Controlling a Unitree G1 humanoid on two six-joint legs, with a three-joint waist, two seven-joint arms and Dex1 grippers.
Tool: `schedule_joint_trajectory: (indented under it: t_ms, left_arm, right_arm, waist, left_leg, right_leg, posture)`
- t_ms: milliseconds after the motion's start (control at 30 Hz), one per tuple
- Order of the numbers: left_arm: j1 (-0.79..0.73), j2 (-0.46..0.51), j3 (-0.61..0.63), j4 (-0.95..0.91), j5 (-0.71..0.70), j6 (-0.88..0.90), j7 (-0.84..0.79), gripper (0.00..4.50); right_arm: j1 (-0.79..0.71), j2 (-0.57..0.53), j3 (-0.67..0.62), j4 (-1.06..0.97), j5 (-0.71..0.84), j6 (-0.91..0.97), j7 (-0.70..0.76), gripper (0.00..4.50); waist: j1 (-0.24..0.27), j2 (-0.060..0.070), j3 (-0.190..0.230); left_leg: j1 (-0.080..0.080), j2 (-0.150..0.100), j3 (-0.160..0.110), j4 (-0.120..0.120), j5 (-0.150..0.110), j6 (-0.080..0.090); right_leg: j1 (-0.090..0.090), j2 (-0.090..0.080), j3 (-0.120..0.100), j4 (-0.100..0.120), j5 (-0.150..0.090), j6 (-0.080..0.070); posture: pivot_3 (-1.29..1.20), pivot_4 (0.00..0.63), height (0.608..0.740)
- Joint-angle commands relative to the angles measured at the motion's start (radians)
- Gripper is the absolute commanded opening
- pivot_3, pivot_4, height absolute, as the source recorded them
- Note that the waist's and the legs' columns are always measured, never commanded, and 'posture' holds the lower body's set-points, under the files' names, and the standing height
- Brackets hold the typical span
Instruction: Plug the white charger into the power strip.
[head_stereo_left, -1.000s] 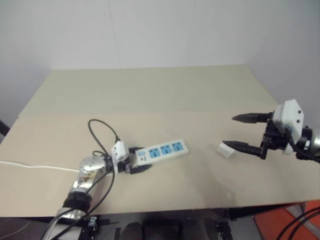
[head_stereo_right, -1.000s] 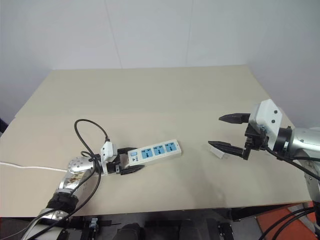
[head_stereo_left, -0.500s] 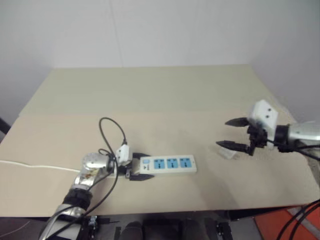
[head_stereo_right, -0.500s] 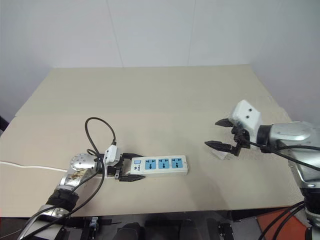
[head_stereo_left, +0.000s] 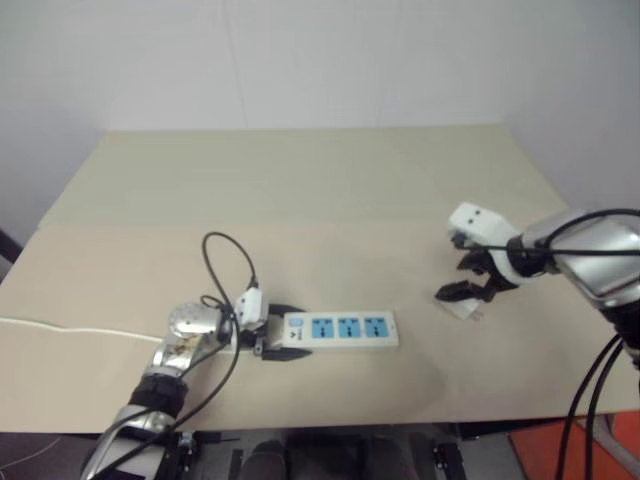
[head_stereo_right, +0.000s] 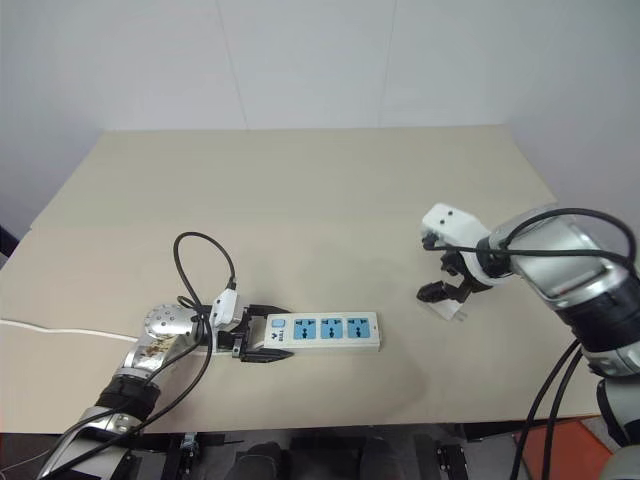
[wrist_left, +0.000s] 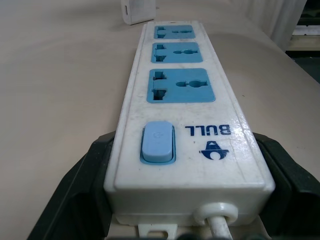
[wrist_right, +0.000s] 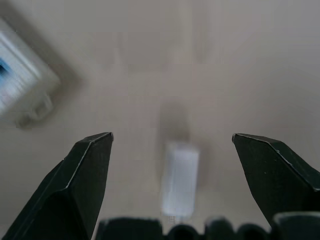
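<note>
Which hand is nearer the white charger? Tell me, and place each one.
Right. The right hand hangs open just above the white charger. The left hand is far across the table, clamped on the power strip.

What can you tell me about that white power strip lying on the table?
The power strip is a long white bar, plastic by its look, lying flat on the tan table. Its top carries three blue socket faces, all empty, then a small blue switch and a blue logo near the cord end. The left end effector clasps that end, one black finger on each side.
</note>
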Motion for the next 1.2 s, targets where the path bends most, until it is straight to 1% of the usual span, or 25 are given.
schedule_joint_trajectory:
  t_ms: [33,167,533,733,833,900,967,1000,1100,1133,1200]
  left_arm:
    - [0.012,-0.003,-0.033,0.0,0.018,0.009,-0.013,3.32]
    - [0.009,0.003,-0.036,0.002,0.024,0.008,-0.016,3.32]
    - [0.012,0.014,-0.044,-0.009,0.027,0.013,-0.024,3.32]
    - [0.021,0.024,-0.046,-0.025,0.026,0.023,-0.021,3.32]
    - [0.025,0.028,-0.046,-0.033,0.026,0.028,-0.018,3.32]
    - [0.023,0.029,-0.046,-0.032,0.029,0.031,-0.015,3.32]
    - [0.022,0.031,-0.046,-0.029,0.031,0.031,-0.013,3.32]
    - [0.022,0.032,-0.046,-0.028,0.032,0.032,-0.013,3.32]
    - [0.021,0.034,-0.046,-0.025,0.034,0.031,-0.012,3.32]
    - [0.021,0.034,-0.046,-0.024,0.035,0.031,-0.011,3.32]
    - [0.02,0.035,-0.046,-0.022,0.036,0.031,-0.011,3.32]
  right_arm:
    - [-0.051,0.014,0.039,0.066,-0.061,-0.023,0.026,4.5]
    - [-0.08,0.054,0.123,0.143,-0.127,-0.045,0.059,4.5]
    - [-0.105,0.16,0.19,0.285,-0.214,-0.047,0.1,4.5]
    - [-0.106,0.188,0.217,0.323,-0.253,-0.046,0.129,4.5]
    - [-0.104,0.192,0.226,0.312,-0.265,-0.05,0.147,3.92]
    - [-0.101,0.193,0.23,0.298,-0.267,-0.047,0.159,3.31]
    - [-0.098,0.193,0.23,0.286,-0.27,-0.044,0.165,2.61]
    - [-0.097,0.193,0.23,0.281,-0.274,-0.046,0.166,2.35]
    - [-0.094,0.195,0.226,0.275,-0.281,-0.047,0.166,1.33]
    - [-0.092,0.195,0.224,0.273,-0.283,-0.049,0.166,1.11]
    - [-0.089,0.195,0.22,0.268,-0.286,-0.048,0.165,1.12]
  waist:
    - [0.0,0.0,0.0]
    - [-0.001,0.0,0.0]
    - [-0.005,0.0,0.0]
    - [-0.008,0.0,0.0]
    - [-0.009,0.0,0.0]
    - [-0.009,0.0,0.0]
    - [-0.009,0.0,0.0]
    - [-0.009,0.0,0.0]
    - [-0.01,0.0,0.0]
    - [-0.01,0.0,0.0]
    - [-0.01,0.0,0.0]
  left_leg:
    - [0.0,0.0,0.0,0.0,0.0,0.0]
    - [0.0,0.0,0.0,0.0,0.0,0.0]
    - [0.0,0.0,0.0,0.0,0.0,0.0]
    - [0.0,0.0,0.0,0.0,0.0,0.0]
    - [0.0,0.0,0.0,0.0,0.0,0.0]
    - [0.001,0.0,0.0,0.0,0.0,0.0]
    - [0.001,0.0,0.0,0.0,0.0,0.0]
    - [0.001,0.0,0.0,0.0,0.0,0.0]
    - [0.001,0.0,0.0,0.0,0.0,0.0]
    - [0.001,0.0,0.0,0.0,0.0,0.0]
    - [0.001,0.0,0.0,0.0,0.0,0.0]
  right_leg:
    - [0.0,0.0,0.0,0.0,0.0,0.0]
    - [0.0,0.0,0.0,0.0,0.0,0.0]
    - [0.0,0.0,0.0,0.001,0.0,0.0]
    - [0.0,0.0,0.0,0.001,0.0,0.0]
    - [0.0,0.0,0.0,0.001,0.0,0.0]
    - [0.0,0.0,0.0,0.001,0.0,0.0]
    - [0.0,0.0,0.0,0.001,0.0,0.0]
    - [0.0,0.0,0.0,0.001,0.0,0.0]
    - [0.0,0.0,0.0,0.001,0.0,0.0]
    - [0.0,0.0,0.0,0.001,0.0,0.0]
    - [0.0,0.0,0.0,0.001,0.0,0.0]
  posture:
    - [0.0,0.15,0.74]
    - [0.0,0.15,0.74]
    - [0.0,0.15,0.74]
    - [0.0,0.15,0.74]
    - [0.0,0.15,0.74]
    - [0.0,0.15,0.74]
    - [0.0,0.15,0.74]
    - [0.0,0.15,0.74]
    - [0.0,0.15,0.74]
    - [0.0,0.15,0.74]
    - [0.0,0.15,0.74]
